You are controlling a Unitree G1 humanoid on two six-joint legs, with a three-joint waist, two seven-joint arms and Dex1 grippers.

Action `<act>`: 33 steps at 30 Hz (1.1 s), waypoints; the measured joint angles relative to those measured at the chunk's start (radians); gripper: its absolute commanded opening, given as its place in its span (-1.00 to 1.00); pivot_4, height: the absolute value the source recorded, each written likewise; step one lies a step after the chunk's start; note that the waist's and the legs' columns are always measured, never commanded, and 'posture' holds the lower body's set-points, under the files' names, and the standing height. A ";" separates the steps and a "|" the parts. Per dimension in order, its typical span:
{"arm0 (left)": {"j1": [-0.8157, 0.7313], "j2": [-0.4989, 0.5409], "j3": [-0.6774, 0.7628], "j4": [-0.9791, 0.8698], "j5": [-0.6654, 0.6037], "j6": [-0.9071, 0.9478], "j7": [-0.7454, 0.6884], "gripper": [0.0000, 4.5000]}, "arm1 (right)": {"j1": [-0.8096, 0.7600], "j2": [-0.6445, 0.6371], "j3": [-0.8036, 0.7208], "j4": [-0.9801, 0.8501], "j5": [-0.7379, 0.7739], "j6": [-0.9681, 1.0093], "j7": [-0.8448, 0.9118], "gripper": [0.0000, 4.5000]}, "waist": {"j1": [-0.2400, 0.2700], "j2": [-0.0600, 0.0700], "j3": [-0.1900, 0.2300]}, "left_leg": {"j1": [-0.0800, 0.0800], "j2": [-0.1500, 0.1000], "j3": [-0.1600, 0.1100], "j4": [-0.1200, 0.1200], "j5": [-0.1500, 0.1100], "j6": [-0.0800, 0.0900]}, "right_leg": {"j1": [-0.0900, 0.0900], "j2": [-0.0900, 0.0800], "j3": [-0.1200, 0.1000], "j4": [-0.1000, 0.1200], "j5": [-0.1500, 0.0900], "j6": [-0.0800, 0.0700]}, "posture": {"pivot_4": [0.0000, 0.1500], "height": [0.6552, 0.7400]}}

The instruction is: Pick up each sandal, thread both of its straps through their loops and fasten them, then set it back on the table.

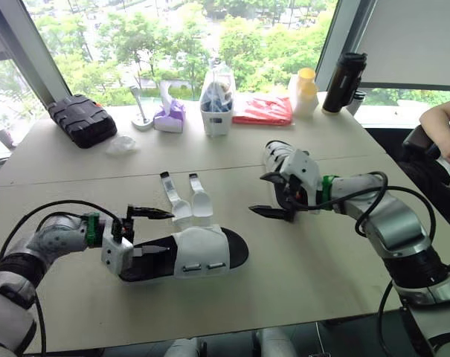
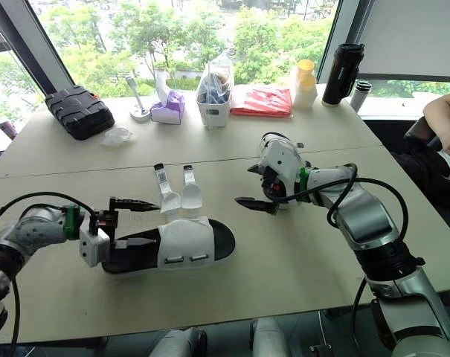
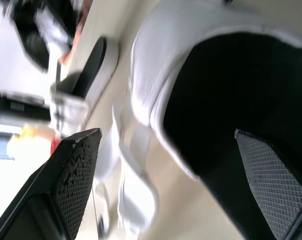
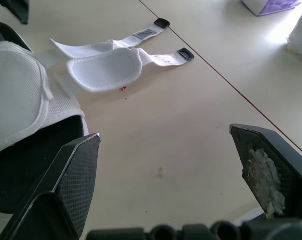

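Near the bench's front edge, head view: sandal lies flat, both straps loose on its far side; left tool spread wide at its heel end, right tool wide, empty, apart. Left wrist view: black footbed between wide fingers. Right wrist view: straps unthreaded on bench.

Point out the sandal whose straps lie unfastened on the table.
The left sandal: both straps lie spread flat on the table. The other sandal, farther right, shows no loose straps.

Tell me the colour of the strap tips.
Black tips on white straps; clearest in right wrist view.
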 measured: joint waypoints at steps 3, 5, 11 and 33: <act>0.094 0.020 0.048 -0.129 -0.220 0.268 -0.172 0.98 | -0.001 0.006 0.006 0.002 0.000 -0.027 0.016 1.00 | 0.000 0.000 0.000 | 0.000 0.001 0.000 0.000 0.000 0.000 | 0.000 0.000 0.000 0.000 0.000 0.000 | 1.00 1.00; 0.169 0.053 0.110 -0.237 -0.347 0.518 -0.269 0.98 | -0.001 0.013 0.007 0.006 0.003 -0.049 0.036 1.00 | -0.001 0.000 0.000 | -0.001 0.000 0.000 0.000 0.000 0.000 | 0.000 0.000 0.000 0.000 0.000 0.000 | 1.00 1.00; 0.328 0.167 0.324 -0.523 -0.649 1.180 -0.338 0.98 | -0.001 0.066 0.012 0.058 0.034 -0.064 0.091 1.00 | -0.017 0.000 0.001 | -0.001 0.001 -0.001 0.000 0.000 0.000 | 0.000 0.001 0.000 0.000 0.000 0.000 | 1.00 1.00; 0.445 -0.067 0.731 -0.847 -0.808 1.878 -0.124 1.00 | 0.186 0.094 0.177 0.113 -0.102 -0.426 0.250 -0.97 | -0.018 0.000 0.001 | 0.000 0.000 -0.001 0.000 0.000 -0.001 | 0.000 0.001 0.000 0.000 0.000 -0.001 | 1.00 1.00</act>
